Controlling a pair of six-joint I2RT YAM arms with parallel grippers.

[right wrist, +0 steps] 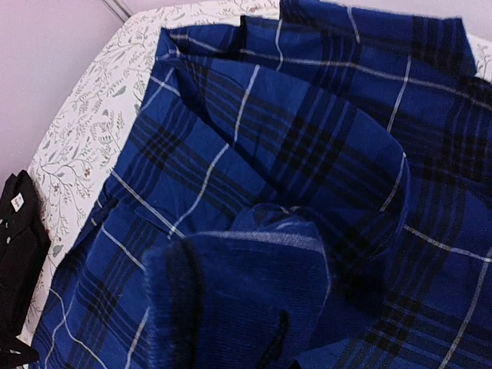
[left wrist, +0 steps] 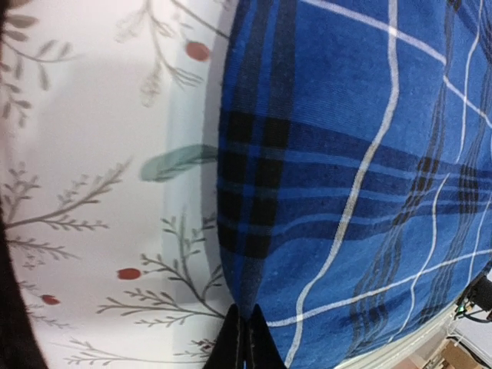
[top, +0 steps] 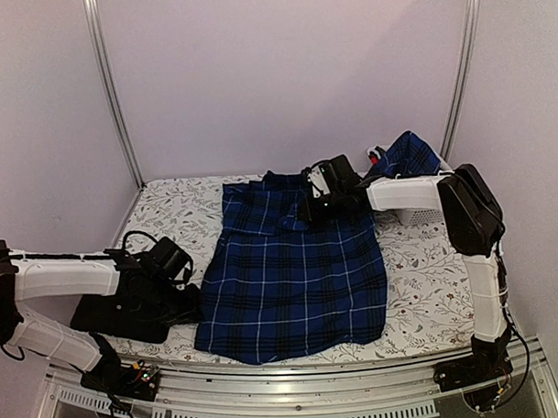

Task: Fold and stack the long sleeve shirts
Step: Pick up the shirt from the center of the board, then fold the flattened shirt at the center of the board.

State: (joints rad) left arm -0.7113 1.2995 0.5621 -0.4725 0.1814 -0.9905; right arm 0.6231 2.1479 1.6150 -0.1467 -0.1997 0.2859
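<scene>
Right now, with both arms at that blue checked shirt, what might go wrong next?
The left fingers are shut right at the edge of the blue plaid shirt. They may hold little or no cloth, so it could slip when lifted.
The right fingers hold the cloth bunched up, which might leave a crooked fold.
The black shirt lies under the left arm and could get dragged along.

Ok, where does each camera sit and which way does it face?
Top external: high behind the robot, facing down on the table; left arm and right arm show.
Left wrist: close over the plaid shirt edge; shut jaws at bottom.
Right wrist: over bunched plaid, facing down on it; jaws hidden.
Shared: all see the plaid shirt.
</scene>
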